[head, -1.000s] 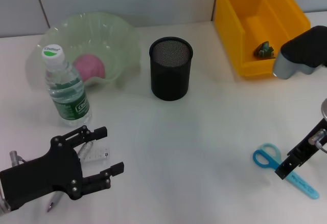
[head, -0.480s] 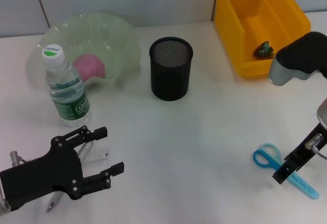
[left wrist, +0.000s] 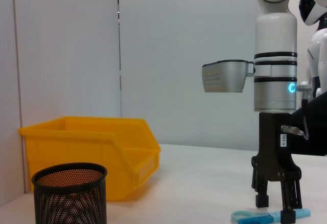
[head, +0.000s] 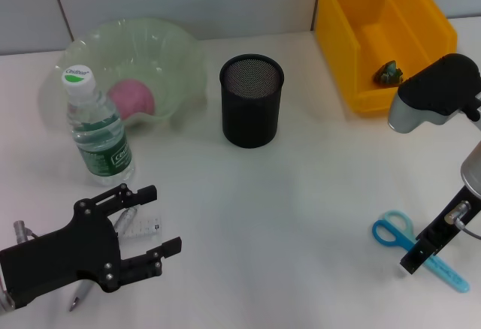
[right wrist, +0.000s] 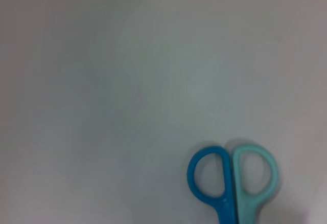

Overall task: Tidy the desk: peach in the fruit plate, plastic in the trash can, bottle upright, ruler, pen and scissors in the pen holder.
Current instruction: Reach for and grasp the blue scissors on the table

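Observation:
The blue scissors [head: 391,232] lie on the table at the front right, handles also in the right wrist view [right wrist: 232,177]. My right gripper [head: 415,257] stands right over their blades, open, its fingers [left wrist: 262,199] straddling them just above the table. My left gripper [head: 161,220] hovers open at the front left over a clear ruler [head: 144,227] and a silver pen [head: 81,296]. The bottle [head: 96,130] stands upright. The peach [head: 132,96] lies in the green fruit plate [head: 176,51]. A scrap of plastic [head: 388,73] sits in the yellow trash can [head: 376,36]. The black mesh pen holder [head: 252,101] stands mid-table.
The pen holder [left wrist: 69,196] and yellow bin [left wrist: 97,147] stand along the back of the white table. A wall runs behind them. Bare tabletop lies between the two grippers.
My right gripper has sunk a little closer to the scissors while its upper arm swung leftward. The left arm has not moved.

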Available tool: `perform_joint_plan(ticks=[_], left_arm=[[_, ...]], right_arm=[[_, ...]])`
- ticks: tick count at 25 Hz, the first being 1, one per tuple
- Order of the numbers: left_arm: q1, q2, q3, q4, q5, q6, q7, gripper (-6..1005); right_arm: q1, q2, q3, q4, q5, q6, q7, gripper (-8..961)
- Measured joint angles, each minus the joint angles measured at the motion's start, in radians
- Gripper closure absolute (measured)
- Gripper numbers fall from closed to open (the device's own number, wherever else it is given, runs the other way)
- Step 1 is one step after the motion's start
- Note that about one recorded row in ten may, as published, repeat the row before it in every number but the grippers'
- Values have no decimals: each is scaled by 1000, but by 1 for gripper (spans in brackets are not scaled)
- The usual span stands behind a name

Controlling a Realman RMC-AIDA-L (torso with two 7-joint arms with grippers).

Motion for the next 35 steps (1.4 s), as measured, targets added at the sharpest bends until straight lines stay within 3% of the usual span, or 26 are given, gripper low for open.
perform_joint_plan(ticks=[28, 35], left_arm=[[6, 1, -2, 3, -5, 0, 9, 212], [8, 1, -2, 3, -4, 0, 9, 212]], right_arm=[[14, 0, -45, 10, -32, 9, 45, 123], [18, 0, -50, 14, -27, 17, 49, 256]])
